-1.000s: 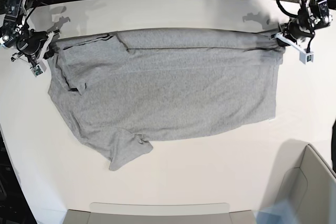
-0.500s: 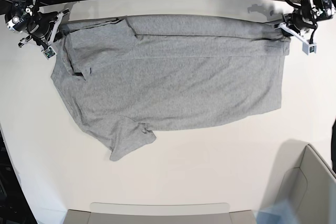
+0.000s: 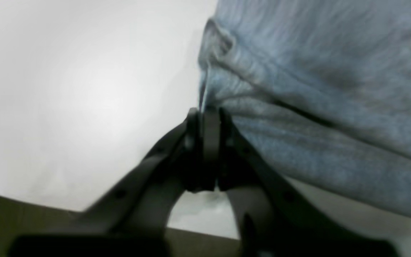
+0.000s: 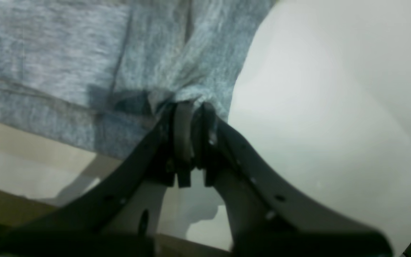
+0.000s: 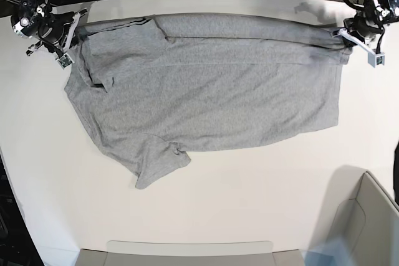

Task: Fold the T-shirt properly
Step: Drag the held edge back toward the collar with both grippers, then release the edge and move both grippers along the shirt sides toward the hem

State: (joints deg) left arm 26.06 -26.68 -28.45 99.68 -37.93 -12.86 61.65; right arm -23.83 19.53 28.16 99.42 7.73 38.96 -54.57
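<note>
My left tool [image 3: 205, 117] is pinched on the T-shirt [image 5: 206, 85] at its hem corner. My right tool [image 4: 191, 117] clamps the shoulder end, the shirt stretched across the table [image 5: 249, 204].

Both arms: black jointed bodies, black cables looping off. Left gripper [image 5: 349, 34] and right gripper [image 5: 70, 29]: white brackets in base view; dark fingers with small holes in wrist views.

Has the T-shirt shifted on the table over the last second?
Yes. In the base view the T-shirt has slid toward the table's far edge; its top fold now lies closer to that edge.
</note>
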